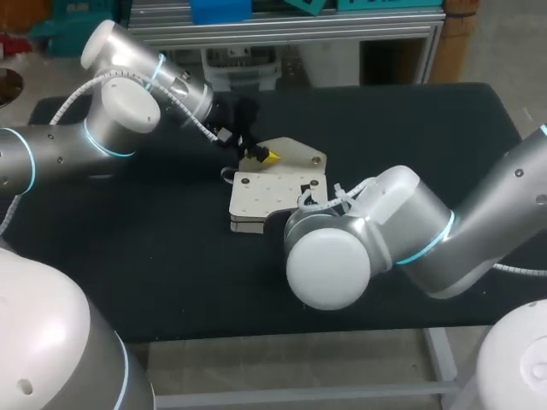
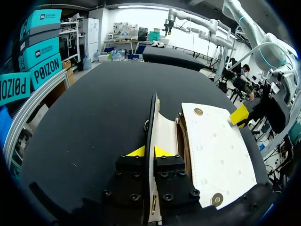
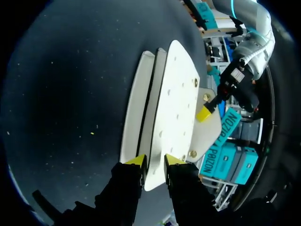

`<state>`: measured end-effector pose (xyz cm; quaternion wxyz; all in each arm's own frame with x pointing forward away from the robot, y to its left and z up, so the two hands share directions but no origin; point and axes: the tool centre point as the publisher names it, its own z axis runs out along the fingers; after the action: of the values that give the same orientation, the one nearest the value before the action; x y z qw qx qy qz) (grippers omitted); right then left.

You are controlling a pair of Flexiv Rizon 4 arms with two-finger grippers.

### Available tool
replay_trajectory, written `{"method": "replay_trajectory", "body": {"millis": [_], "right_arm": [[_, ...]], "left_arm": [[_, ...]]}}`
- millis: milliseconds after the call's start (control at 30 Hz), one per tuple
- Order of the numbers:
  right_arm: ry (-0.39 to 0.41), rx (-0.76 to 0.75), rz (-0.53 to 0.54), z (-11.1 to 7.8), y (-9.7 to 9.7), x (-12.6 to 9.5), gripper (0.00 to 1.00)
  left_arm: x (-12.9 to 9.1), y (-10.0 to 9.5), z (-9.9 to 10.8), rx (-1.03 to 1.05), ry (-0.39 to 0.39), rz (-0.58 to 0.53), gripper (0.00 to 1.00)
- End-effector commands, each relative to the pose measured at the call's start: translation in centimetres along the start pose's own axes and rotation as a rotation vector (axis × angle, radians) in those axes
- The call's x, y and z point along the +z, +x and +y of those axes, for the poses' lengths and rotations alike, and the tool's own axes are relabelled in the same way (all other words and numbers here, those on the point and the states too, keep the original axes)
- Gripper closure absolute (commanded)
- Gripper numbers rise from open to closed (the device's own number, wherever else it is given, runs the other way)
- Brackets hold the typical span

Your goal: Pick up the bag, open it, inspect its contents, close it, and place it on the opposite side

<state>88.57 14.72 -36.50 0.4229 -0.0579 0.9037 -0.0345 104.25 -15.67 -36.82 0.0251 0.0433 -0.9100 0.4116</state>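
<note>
L gripper (image 2: 149,151) pinches flap (image 1: 295,154) of cream bag (image 1: 269,195); R gripper (image 3: 155,161) pinches bag's opposite edge, on black table (image 1: 410,128).

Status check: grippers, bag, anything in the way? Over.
Left gripper shut on the flap, flap open. Right gripper shut on the bag at its edge. Bag lies on the table. Nothing in the way.

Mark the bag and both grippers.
bag (image 1: 272,193), head view, on its white front panel.
left gripper (image 2: 149,151), left wrist view, midway between its tips.
right gripper (image 3: 155,160), right wrist view, midway between its tips.
</note>
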Motion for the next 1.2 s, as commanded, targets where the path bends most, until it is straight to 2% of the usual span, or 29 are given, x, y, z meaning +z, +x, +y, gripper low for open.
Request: {"method": "replay_trajectory", "body": {"millis": [33,233,300,333,367,600,867,1000,1200], "right_arm": [[-0.015,0.002,-0.148,-0.1,0.4,0.7,0.75],[-0.013,0.011,-0.14,-0.1,0.5,1.2,0.81],[-0.013,0.016,-0.14,0.0,0.5,1.3,0.9],[-0.01,0.018,-0.14,0.0,0.4,1.3,0.99],[-0.009,0.02,-0.141,0.0,0.4,1.3,1.0],[-0.004,0.033,-0.146,-0.1,0.3,1.3,1.0],[-0.003,0.058,-0.129,-0.2,0.5,1.7,1.0],[-0.003,0.058,-0.129,-0.2,0.5,1.7,1.0],[-0.003,0.058,-0.129,-0.2,0.5,1.7,1.0]], "left_arm": [[0.6,-0.2,0.4,-0.002,0.003,0.005,1.0],[0.6,-0.1,0.5,0.003,0.004,0.009,1.0],[0.5,0.0,0.6,0.003,0.006,0.009,1.0],[0.5,0.0,0.7,0.004,0.008,0.008,1.0],[0.4,0.1,0.7,0.006,0.01,0.008,1.0],[0.2,1.1,0.8,0.06,0.039,-0.002,1.0],[0.2,4.0,1.0,0.241,0.09,-0.131,1.0],[0.2,5.1,1.0,0.325,0.113,-0.162,1.0],[0.4,6.1,1.6,0.425,0.108,-0.195,1.0]]}}
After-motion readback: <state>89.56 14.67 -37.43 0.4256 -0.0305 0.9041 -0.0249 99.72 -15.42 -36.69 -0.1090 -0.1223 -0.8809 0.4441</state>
